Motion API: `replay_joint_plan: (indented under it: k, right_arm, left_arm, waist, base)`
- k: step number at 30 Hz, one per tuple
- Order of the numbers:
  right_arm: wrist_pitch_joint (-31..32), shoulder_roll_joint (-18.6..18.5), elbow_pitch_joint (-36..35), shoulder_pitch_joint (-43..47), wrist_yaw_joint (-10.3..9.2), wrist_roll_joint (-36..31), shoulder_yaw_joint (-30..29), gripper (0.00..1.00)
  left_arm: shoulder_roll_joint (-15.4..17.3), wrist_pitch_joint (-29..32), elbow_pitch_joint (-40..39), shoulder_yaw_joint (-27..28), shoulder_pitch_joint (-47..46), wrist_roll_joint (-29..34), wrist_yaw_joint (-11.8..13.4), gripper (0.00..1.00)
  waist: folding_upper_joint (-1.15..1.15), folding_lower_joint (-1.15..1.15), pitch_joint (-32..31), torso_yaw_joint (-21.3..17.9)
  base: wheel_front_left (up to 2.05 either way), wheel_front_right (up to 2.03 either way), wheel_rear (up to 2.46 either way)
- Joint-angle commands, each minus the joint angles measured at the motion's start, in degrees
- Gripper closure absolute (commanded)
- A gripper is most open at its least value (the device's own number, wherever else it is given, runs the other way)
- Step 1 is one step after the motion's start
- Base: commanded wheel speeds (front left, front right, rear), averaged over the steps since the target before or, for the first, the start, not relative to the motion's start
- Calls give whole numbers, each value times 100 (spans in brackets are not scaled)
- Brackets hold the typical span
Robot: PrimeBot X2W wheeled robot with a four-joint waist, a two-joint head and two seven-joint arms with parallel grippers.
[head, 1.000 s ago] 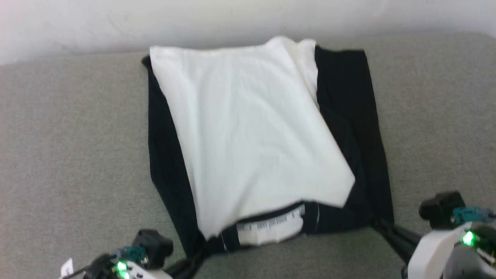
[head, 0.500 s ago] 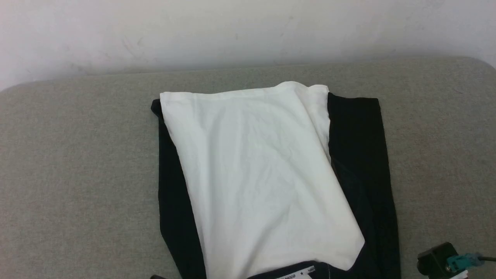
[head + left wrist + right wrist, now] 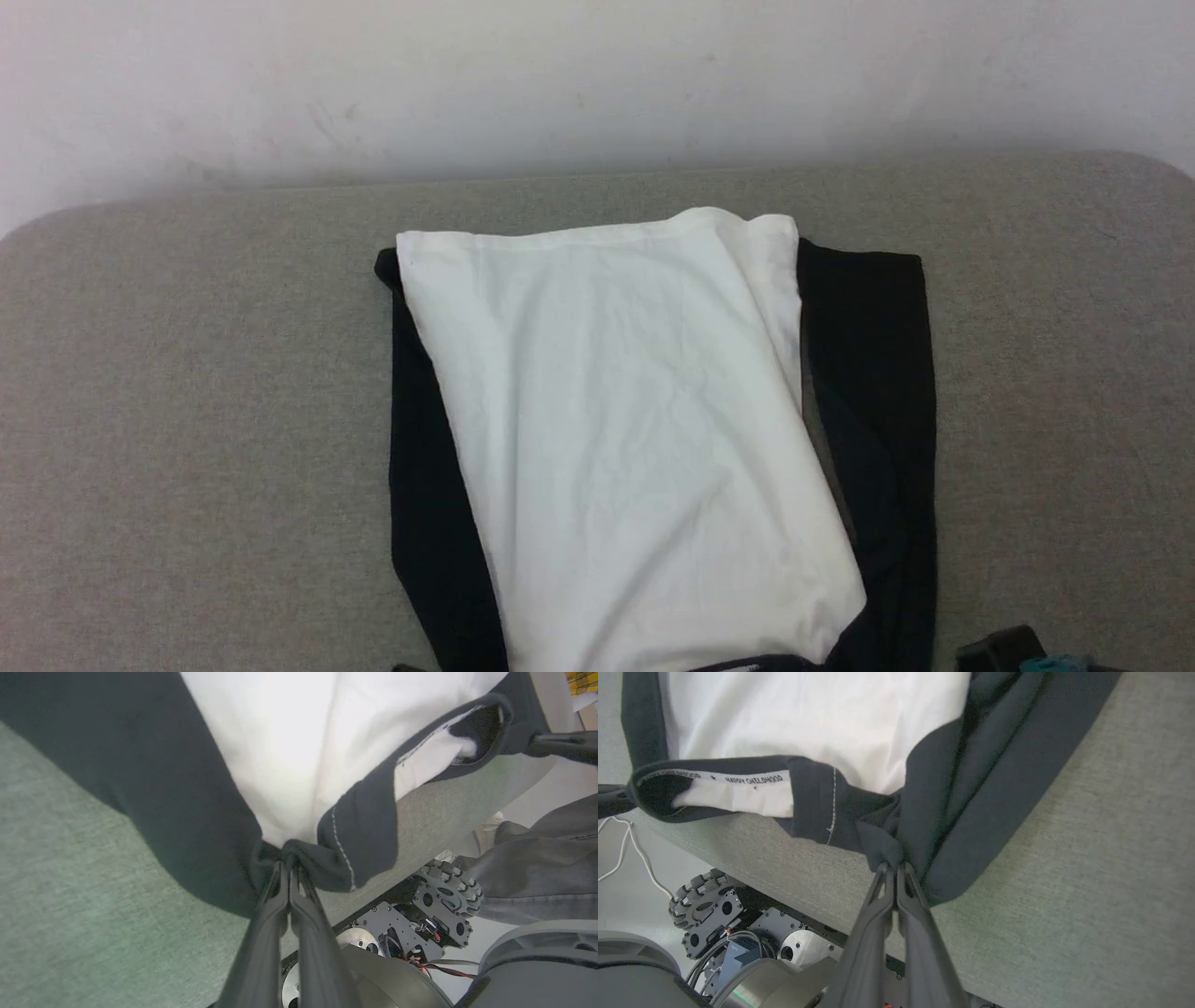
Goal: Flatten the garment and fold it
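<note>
At the near edge of the bench [image 3: 187, 420], one black corner of the garment [image 3: 635, 420] is pinched in the closed left end effector [image 3: 288, 861], the other in the closed right end effector [image 3: 896, 865]. The garment is spread across the bench's middle, white panel uppermost, toward its far edge.
</note>
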Motion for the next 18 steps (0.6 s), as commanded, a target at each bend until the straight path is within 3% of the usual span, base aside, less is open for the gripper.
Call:
replay_joint_plan:
  k: [1,3,4,5,6,7,8,14,18]
  right_arm:
    - [-194,81,209,-132,-5,-45,39,100]
    - [-357,122,402,-183,-5,-74,70,100]
    - [-434,150,479,-195,-5,-81,64,89]
    - [-507,173,529,-205,-5,-95,55,65]
    - [-556,198,557,-210,-5,-97,38,28]
    - [-571,228,561,-209,-5,-76,9,0]
    - [-554,235,537,-205,-5,-55,-17,0]
    - [-86,250,-34,-35,-5,296,-366,0]
    - [253,445,-883,105,-5,540,-1076,0]
  left_arm:
    - [-127,-148,272,-10,-158,73,-95,100]
    - [-247,-268,486,-12,-210,71,-146,100]
    - [-297,-301,556,-9,-220,46,-162,100]
    - [-341,-339,597,17,-221,7,-157,95]
    - [-363,-362,613,46,-215,-33,-147,72]
    - [-362,-369,605,73,-199,-72,-139,48]
    - [-358,-383,565,123,-168,-140,-122,0]
    - [-163,-376,-198,533,214,-708,58,0]
    - [124,-509,-1301,1188,667,-1362,275,0]
  waist:
    - [0,0,8,-16]
    - [0,0,-1,-16]
    - [0,0,-6,-13]
    - [0,0,-5,-9]
    - [0,0,-1,-6]
    - [0,0,6,-6]
    - [0,0,15,-6]
    - [0,0,66,6]
    - [0,0,113,52]
  base:
    - [0,0,0]
    - [0,0,0]
    - [0,0,0]
    - [0,0,0]
    - [0,0,0]
    - [0,0,0]
    - [0,0,0]
    - [0,0,0]
    - [0,0,0]
